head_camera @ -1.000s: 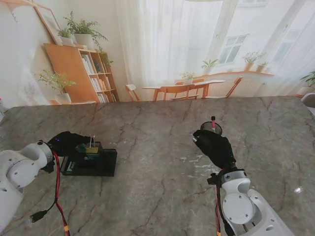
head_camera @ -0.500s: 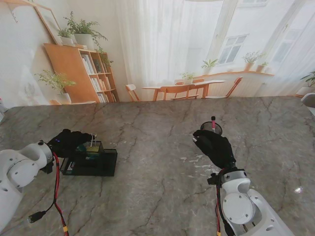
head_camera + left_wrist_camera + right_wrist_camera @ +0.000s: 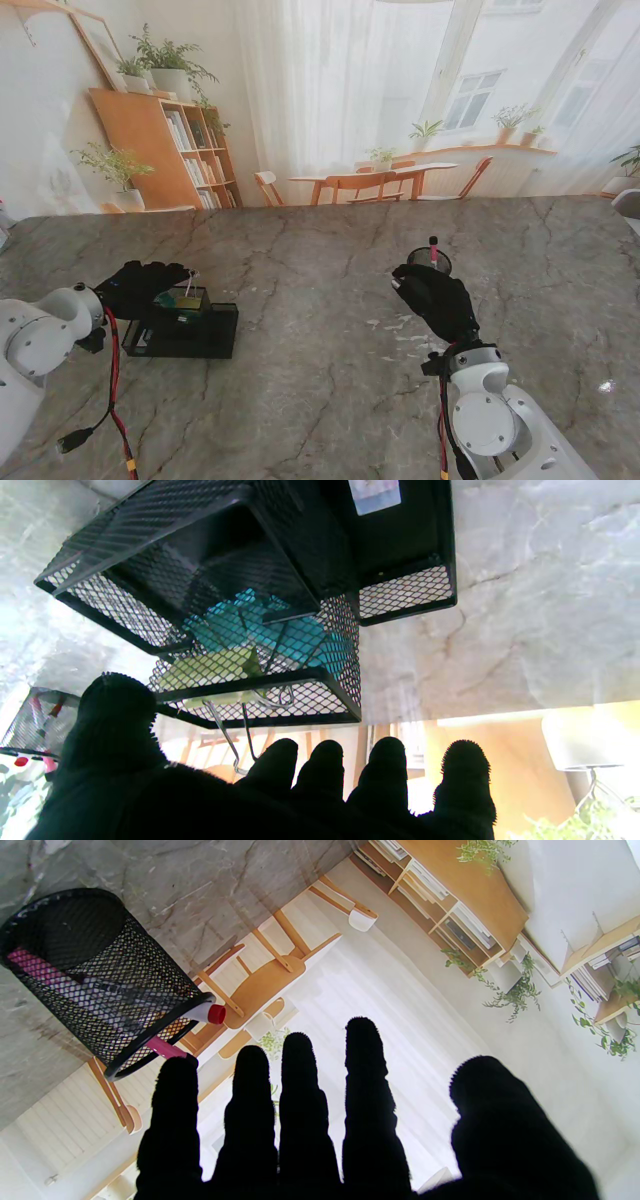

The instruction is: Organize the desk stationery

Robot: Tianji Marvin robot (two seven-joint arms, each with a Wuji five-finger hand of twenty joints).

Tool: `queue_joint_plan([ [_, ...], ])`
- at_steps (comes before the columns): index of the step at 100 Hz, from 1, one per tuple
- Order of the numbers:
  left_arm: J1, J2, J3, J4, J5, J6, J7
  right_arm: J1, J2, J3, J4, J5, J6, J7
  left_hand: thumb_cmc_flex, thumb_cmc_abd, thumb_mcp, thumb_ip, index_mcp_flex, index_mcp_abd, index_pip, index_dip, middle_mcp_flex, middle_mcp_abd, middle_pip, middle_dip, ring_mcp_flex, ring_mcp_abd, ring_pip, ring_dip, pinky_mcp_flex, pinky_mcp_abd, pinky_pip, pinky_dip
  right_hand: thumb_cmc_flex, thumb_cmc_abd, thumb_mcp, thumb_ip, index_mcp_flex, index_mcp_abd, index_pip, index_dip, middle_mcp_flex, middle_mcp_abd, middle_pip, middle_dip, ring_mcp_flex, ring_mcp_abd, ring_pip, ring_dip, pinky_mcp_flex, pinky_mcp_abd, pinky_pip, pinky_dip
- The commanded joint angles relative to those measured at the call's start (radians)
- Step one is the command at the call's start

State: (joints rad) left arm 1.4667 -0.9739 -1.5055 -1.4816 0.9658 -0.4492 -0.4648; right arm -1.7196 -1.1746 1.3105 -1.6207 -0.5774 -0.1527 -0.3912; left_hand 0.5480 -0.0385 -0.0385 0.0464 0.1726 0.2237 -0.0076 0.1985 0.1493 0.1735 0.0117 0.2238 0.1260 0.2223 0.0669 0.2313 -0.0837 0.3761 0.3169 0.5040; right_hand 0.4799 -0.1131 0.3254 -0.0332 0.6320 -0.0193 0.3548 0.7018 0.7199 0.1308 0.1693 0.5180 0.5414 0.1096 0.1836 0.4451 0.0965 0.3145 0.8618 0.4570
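Note:
A black mesh desk organizer [image 3: 185, 328] stands at the left of the table. One of its compartments [image 3: 280, 680] holds a yellow-green binder clip [image 3: 215, 667] and blue clips [image 3: 280, 635]. My left hand [image 3: 140, 285] hovers over the organizer's left far corner, fingers spread, holding nothing. A black mesh pen cup [image 3: 436, 262] stands right of centre with a pink pen [image 3: 165, 1046] and a red-capped marker [image 3: 210, 1013] inside. My right hand [image 3: 435, 298] is just nearer to me than the cup, fingers straight and apart, empty.
A small white-blue card [image 3: 375, 492] lies in another organizer compartment. A red and black cable [image 3: 115, 390] hangs from my left arm. Grey marble table [image 3: 320, 250] stretches between the organizer and the cup. Faint white specks [image 3: 400, 335] lie near my right hand.
My left hand has lifted a little and opened wider, still over the binder clip in the organizer. My right hand has not moved.

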Motion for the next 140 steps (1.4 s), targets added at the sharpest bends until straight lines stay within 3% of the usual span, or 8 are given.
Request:
queue_joint_plan([
  [1, 0.0, 0.003, -0.006, -0.016, -0.006, 0.004, -0.017, -0.003, 0.0, 0.0, -0.003, 0.001, 0.002, 0.015, -0.053, 0.046, 0.001, -0.084, -0.039, 0.038, -0.032, -0.113, -0.05, 0.026, -0.017, -0.028, -0.053, 0.016, -0.018, -0.02, -0.027, 0.028, -0.064, -0.015, 0.009, 0.026, -0.03, 0.003, 0.012, -0.003, 0.007, 0.007, -0.003, 0.002, 0.012, 0.014, 0.008, -0.009, -0.009, 0.011, -0.016, -0.021, 0.001, 0.026],
  [9, -0.002, 0.006, -0.014, -0.022, -0.02, -0.003, -0.038, -0.003, 0.0, 0.0, -0.004, 0.001, 0.002, 0.016, -0.07, 0.04, 0.002, -0.082, -0.036, 0.064, -0.051, -0.211, -0.06, 0.046, -0.028, -0.06, -0.08, 0.016, -0.024, -0.026, -0.031, 0.033, -0.107, -0.027, 0.009, 0.026, -0.031, 0.003, 0.014, -0.004, 0.007, 0.007, -0.003, 0.0, 0.012, 0.014, 0.008, -0.009, -0.009, 0.011, -0.016, -0.021, 0.001, 0.026],
  [39, 0.034, -0.002, -0.074, -0.077, -0.118, 0.01, -0.032, -0.006, 0.0, 0.003, -0.006, -0.001, 0.003, 0.011, -0.115, 0.111, 0.001, -0.088, -0.035, 0.069, -0.045, -0.215, -0.06, 0.033, -0.027, -0.092, -0.102, -0.016, -0.041, -0.04, -0.036, -0.019, -0.184, -0.042, 0.009, 0.026, -0.031, 0.003, 0.013, -0.004, 0.007, 0.007, -0.003, 0.002, 0.012, 0.014, 0.008, -0.009, -0.009, 0.011, -0.016, -0.021, 0.001, 0.026],
  [55, 0.095, -0.018, -0.132, -0.161, -0.152, 0.026, 0.032, -0.008, -0.001, 0.005, -0.007, -0.004, 0.002, 0.005, -0.042, 0.134, 0.0, -0.083, -0.035, 0.036, -0.015, -0.161, -0.056, 0.009, -0.02, -0.061, -0.098, -0.041, -0.046, -0.038, -0.011, -0.065, -0.238, -0.065, 0.01, 0.026, -0.031, 0.003, 0.013, -0.003, 0.007, 0.007, -0.004, 0.0, 0.012, 0.014, 0.008, -0.01, -0.009, 0.011, -0.016, -0.021, 0.002, 0.026],
  [74, 0.171, -0.034, -0.201, -0.29, -0.143, -0.023, 0.11, -0.013, -0.002, 0.009, -0.011, -0.004, -0.001, -0.003, -0.012, 0.136, 0.002, -0.08, -0.035, 0.033, -0.007, -0.087, -0.052, 0.01, -0.015, -0.024, -0.092, -0.015, -0.033, -0.027, -0.019, -0.044, -0.211, -0.022, 0.01, 0.026, -0.031, 0.003, 0.014, -0.001, 0.007, 0.007, -0.002, 0.002, 0.012, 0.014, 0.007, -0.01, -0.009, 0.01, -0.017, -0.022, 0.001, 0.026],
  [88, 0.218, -0.05, -0.216, -0.383, -0.143, -0.06, 0.19, -0.02, -0.004, 0.016, -0.016, -0.007, -0.005, -0.012, 0.018, 0.135, 0.0, -0.078, -0.039, 0.031, 0.009, 0.043, -0.023, 0.014, -0.002, 0.009, -0.063, 0.006, -0.018, -0.007, -0.012, 0.003, -0.154, 0.06, 0.01, 0.024, -0.031, 0.003, 0.014, -0.003, 0.008, 0.007, -0.003, 0.001, 0.012, 0.013, 0.007, -0.01, -0.009, 0.01, -0.016, -0.021, 0.001, 0.026],
  [111, 0.255, -0.076, -0.126, -0.47, -0.114, -0.06, 0.326, -0.033, -0.006, 0.025, -0.029, -0.008, -0.019, -0.027, 0.093, 0.096, 0.004, -0.073, -0.002, -0.005, 0.065, 0.222, 0.096, 0.006, 0.028, 0.048, 0.056, 0.016, 0.018, 0.033, 0.078, 0.086, 0.014, 0.131, 0.013, 0.016, -0.029, 0.003, 0.004, -0.006, 0.003, 0.006, -0.005, -0.003, 0.011, 0.013, 0.007, -0.011, -0.009, 0.01, -0.016, -0.021, 0.001, 0.025],
  [140, 0.247, -0.098, 0.098, -0.41, -0.074, 0.046, 0.488, -0.053, -0.007, 0.035, -0.054, -0.02, -0.039, -0.041, 0.167, 0.068, 0.005, -0.072, 0.112, -0.065, 0.106, 0.31, 0.236, -0.016, 0.065, 0.108, 0.213, -0.002, 0.069, 0.105, 0.162, 0.085, 0.235, 0.193, 0.016, -0.022, -0.019, 0.004, -0.034, -0.012, -0.011, 0.003, -0.016, -0.01, 0.01, 0.014, 0.007, -0.013, -0.006, 0.011, -0.006, -0.021, 0.009, 0.029],
])
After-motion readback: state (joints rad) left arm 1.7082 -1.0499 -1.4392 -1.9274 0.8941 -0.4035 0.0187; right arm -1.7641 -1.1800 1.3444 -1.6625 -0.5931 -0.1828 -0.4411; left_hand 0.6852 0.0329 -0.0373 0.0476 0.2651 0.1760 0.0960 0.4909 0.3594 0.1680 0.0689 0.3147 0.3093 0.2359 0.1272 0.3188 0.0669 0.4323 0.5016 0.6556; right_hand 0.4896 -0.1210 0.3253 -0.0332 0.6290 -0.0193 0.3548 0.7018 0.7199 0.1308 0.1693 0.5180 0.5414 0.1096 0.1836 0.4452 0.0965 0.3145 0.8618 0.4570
